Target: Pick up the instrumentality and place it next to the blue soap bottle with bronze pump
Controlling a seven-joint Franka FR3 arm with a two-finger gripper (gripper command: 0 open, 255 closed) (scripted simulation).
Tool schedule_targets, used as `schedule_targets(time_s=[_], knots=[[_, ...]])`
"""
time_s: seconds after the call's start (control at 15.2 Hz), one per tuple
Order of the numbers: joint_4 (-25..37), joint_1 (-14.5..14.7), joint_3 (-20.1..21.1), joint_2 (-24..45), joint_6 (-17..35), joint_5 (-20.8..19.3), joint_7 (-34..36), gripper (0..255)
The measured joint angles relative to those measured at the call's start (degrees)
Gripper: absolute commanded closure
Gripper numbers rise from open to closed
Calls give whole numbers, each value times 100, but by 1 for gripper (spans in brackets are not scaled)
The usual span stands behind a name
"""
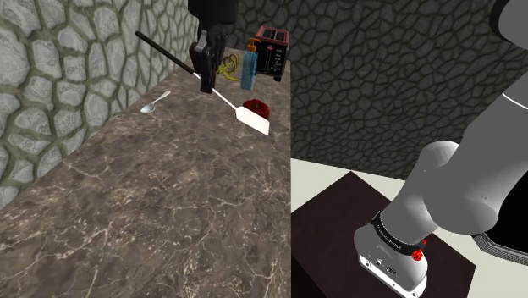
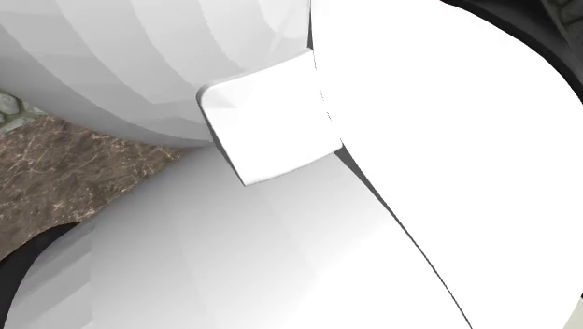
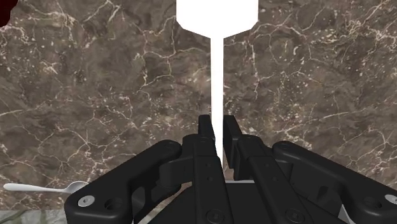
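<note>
A spatula [image 1: 252, 119] with a black handle, thin white shaft and flat white blade hangs tilted above the brown marble counter [image 1: 152, 203]. My gripper [image 1: 204, 80] is shut on its shaft near the middle. In the wrist view the white shaft [image 3: 217, 76] runs out from between my fingers [image 3: 217, 124] to the blade [image 3: 216, 19] over the marble. The blue soap bottle [image 1: 249, 69] stands just behind the gripper, toward the back of the counter, with a yellowish part beside it.
A red box-shaped appliance [image 1: 272, 51] stands at the counter's far end, with a small dark red object [image 1: 256, 108] by the spatula's blade. A pale spoon [image 1: 155, 102] [image 3: 44, 188] lies near the stone wall [image 1: 59, 76]. The counter's edge drops off beside my stand [image 1: 338, 245]. My white arm [image 2: 374, 187] blocks the second exterior view.
</note>
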Motion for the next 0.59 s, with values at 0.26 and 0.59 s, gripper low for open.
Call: schedule_targets(time_s=[0.26, 0.59], knots=[[396, 7, 10, 62, -336, -21, 24, 255], [651, -74, -75, 88, -569, -22, -134, 255]])
